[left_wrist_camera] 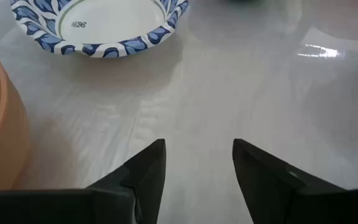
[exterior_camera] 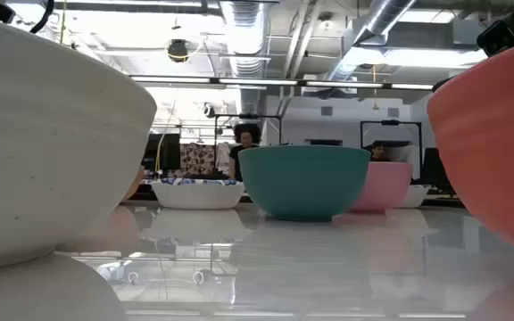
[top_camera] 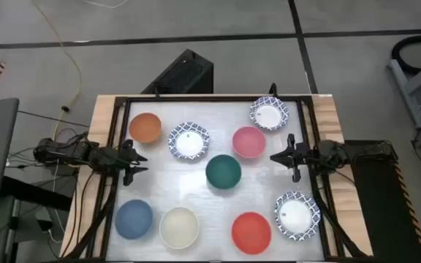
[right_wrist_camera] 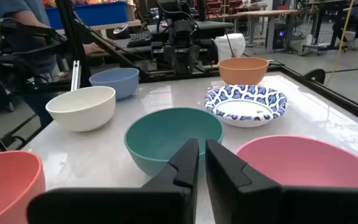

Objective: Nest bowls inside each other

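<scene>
Nine bowls [top_camera: 223,172]: three blue-patterned [top_camera: 188,140], six plain.

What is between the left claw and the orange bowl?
Nothing visible. The left gripper hangs open over bare table, and the orange bowl sits close beside it with only clear tabletop between them. The nearest blue-rimmed bowl stands off to the side, out of that path.

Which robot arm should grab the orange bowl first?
Probably the left. The left gripper sits open, empty, close beside the orange bowl. The right gripper waits across the table, beside the pink bowl.
</scene>
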